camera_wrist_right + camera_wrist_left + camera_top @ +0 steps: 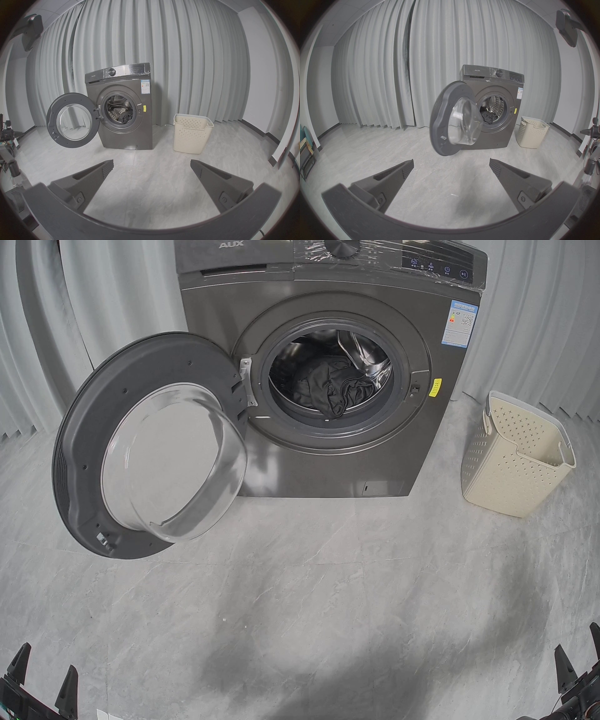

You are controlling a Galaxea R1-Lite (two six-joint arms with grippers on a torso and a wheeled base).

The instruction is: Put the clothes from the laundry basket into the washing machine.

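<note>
The grey washing machine (337, 446) stands ahead with its round door (150, 446) swung wide open to the left. Dark clothes (328, 387) lie inside the drum, also seen as dark clothes (488, 117) and dark clothes (124, 117). The cream laundry basket (515, 455) sits on the floor right of the machine; I see no clothes in it. My left gripper (451, 165) is open and holds nothing, low at the front left, far from the machine. My right gripper (152, 165) is open too, low at the front right.
Grey curtains (393, 72) hang behind the machine. The open door (447, 120) juts out over the floor to the machine's left. Wide bare floor (325, 615) lies between me and the machine. Equipment stands at the room's edge (306, 156).
</note>
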